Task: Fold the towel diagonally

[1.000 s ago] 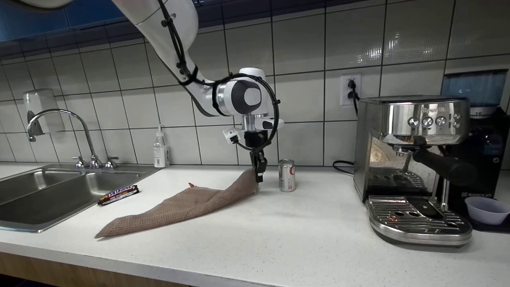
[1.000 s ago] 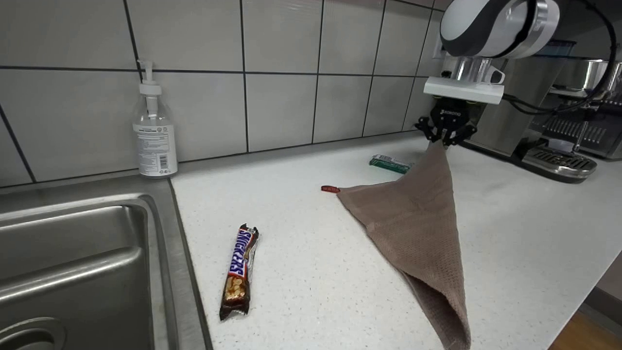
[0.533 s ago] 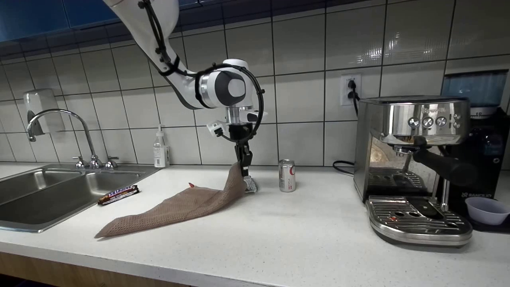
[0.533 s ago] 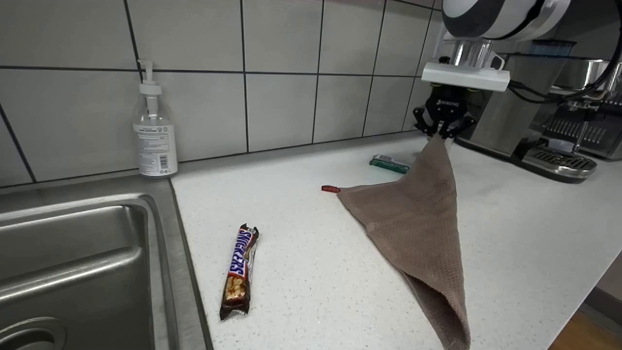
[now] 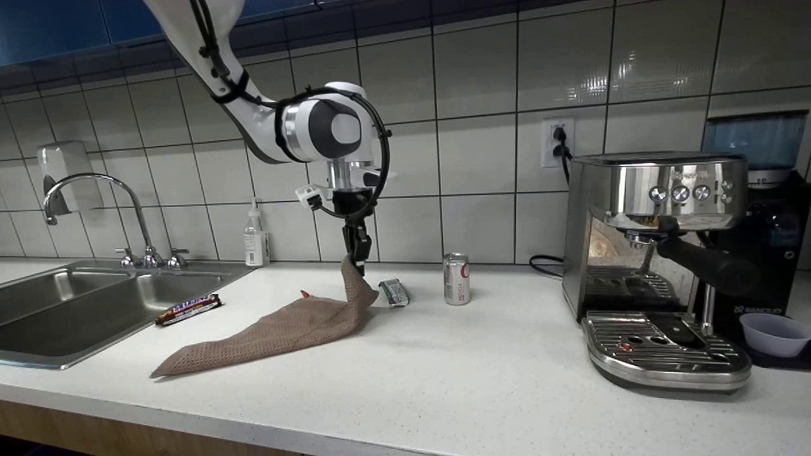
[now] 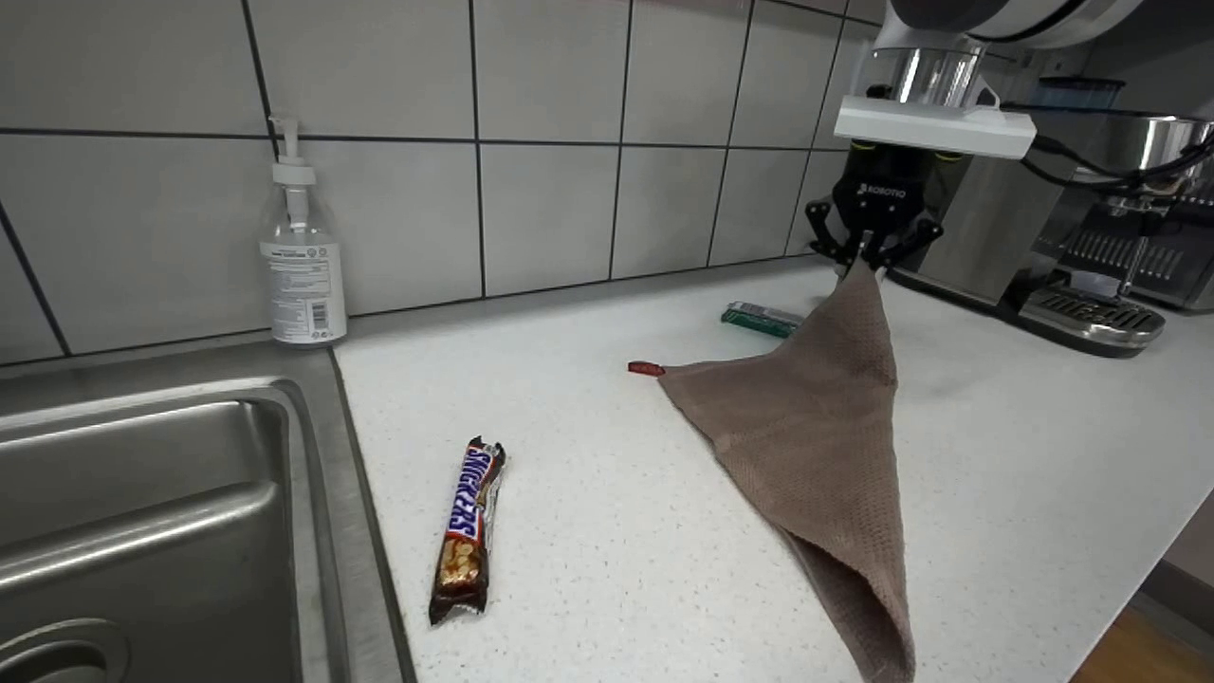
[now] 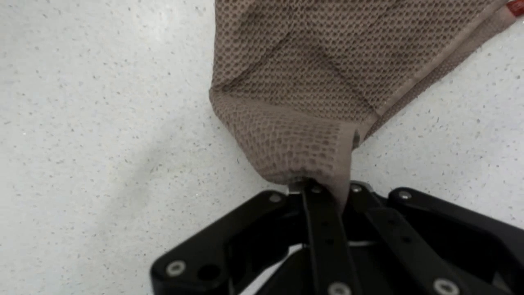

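Where the L end of the white speckled countertop (image 5: 481, 380) is taken up by a steel double-basin sink (image 5: 95, 310), a chrome faucet (image 5: 151, 254) is fitted at the back, w/ a wall dispenser (image 5: 73, 174) mounted on the tiles (image 5: 475, 152) behind. A Snickers bar (image 6: 467, 531) is laid just beside the sink, & a clear pump bottle (image 6: 302, 285) is stood nr. its back corner.

Next, the brown textured towel (image 5: 272, 332) is laid on the countertop, w/ a red tag (image 6: 646, 368) attached at one corner. One end is tapered to a pt.; the other is held up off the surface by the gripper (image 6: 861, 261), carried on a white robot arm (image 5: 323, 130). Its jaws are closed, w/ only a pinch of cloth btwn. them, & the raised part is draped down from there. Along one hem another layer is seen in the wrist view.

Nr. the towel a small packet (image 5: 394, 292) is laid, then a silver soda can (image 5: 457, 278) is stood upright. Farther R, black plugs (image 5: 560, 134) are pushed into a wall outlet (image 5: 549, 142). At far R, a steel espresso machine (image 5: 633, 196) w/ portafilter (image 5: 709, 259) fitted is followed by a black coffee grinder (image 5: 776, 247), & a pale bowl (image 5: 774, 335) is set at the latter's foot.
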